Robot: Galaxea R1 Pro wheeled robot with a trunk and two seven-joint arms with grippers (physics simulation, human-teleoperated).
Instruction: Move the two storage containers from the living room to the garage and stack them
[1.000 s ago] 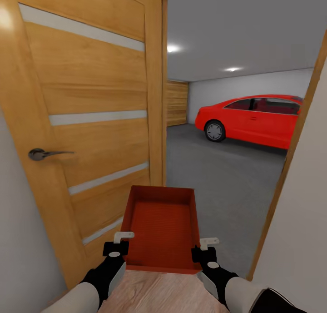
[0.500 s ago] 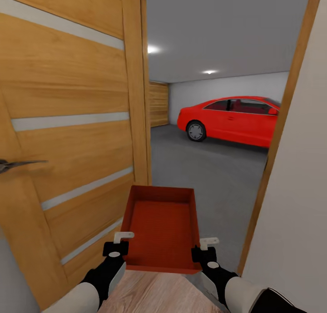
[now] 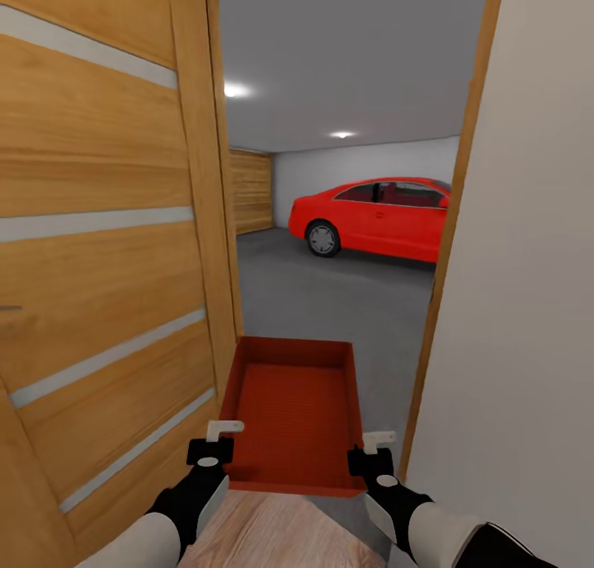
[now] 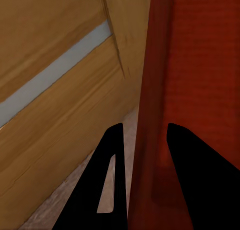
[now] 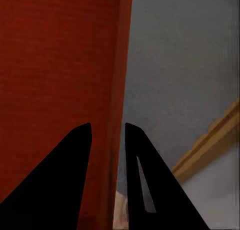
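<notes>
right now one orange-red container (image 3: 290,415) hangs in front of the robot, carried between both arms at the doorway, its open top up and its far end pointing toward the garage. the left gripper (image 3: 216,440) pinches the container's left wall, one finger (image 4: 110,190) outside and the other inside, as the left wrist view shows. the right gripper (image 3: 373,450) pinches the right wall the same way, its two dark fingers (image 5: 145,185) straddling the thin rim. an open wooden door (image 3: 99,246) with pale stripes stands just beside the container on the left, and a white wall (image 3: 520,288) with a wooden door frame (image 3: 445,238) stands on the right. beyond lie the grey concrete floor (image 3: 330,296), a red car (image 3: 375,218) well apart from the container, and a wooden plank door (image 3: 252,193) on the far wall. light wood flooring (image 3: 280,535) shows under the arms.
</notes>
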